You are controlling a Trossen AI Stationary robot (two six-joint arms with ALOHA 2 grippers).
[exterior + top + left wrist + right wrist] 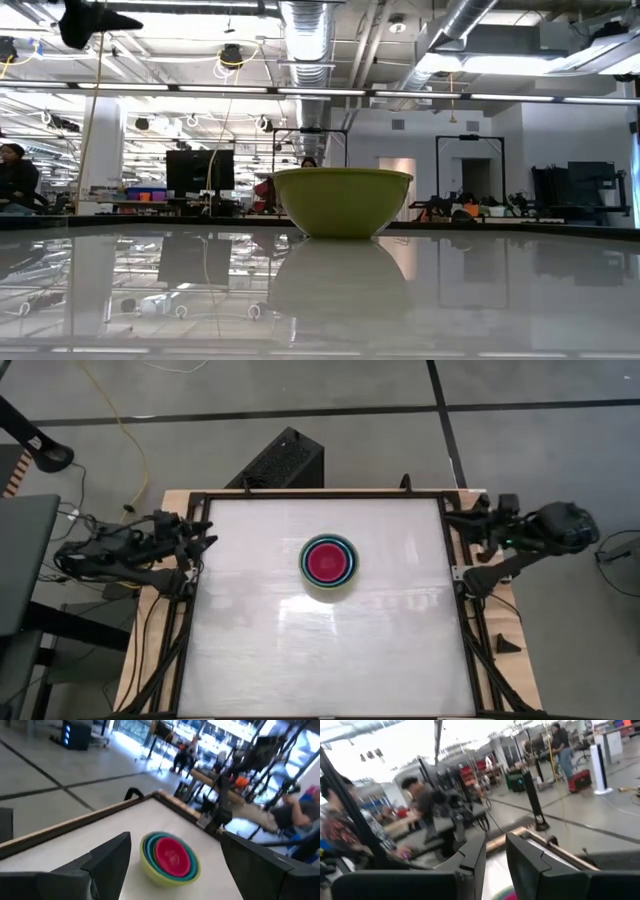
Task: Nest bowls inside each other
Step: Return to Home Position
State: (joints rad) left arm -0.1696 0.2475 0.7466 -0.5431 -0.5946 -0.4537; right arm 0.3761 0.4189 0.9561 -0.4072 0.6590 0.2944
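The bowls (329, 561) stand nested in one stack at the middle of the table (300, 660). A magenta bowl (171, 856) sits innermost, with teal and light blue rims around it. The olive-green bowl (343, 200) is outermost and rests on its base. My left gripper (207, 542) hangs open at the table's left edge and faces the stack, well clear of it. At the right edge my right gripper (455, 520) is drawn back, its fingers (475, 855) a narrow gap apart with nothing between them. A sliver of the stack (504, 895) shows below them.
A black frame (455, 590) runs along the table's edges. Beyond the far edge a black box (282, 460) stands on the floor. Cables lie behind the left arm (100, 555). People (422, 805) work in the room behind, away from the table.
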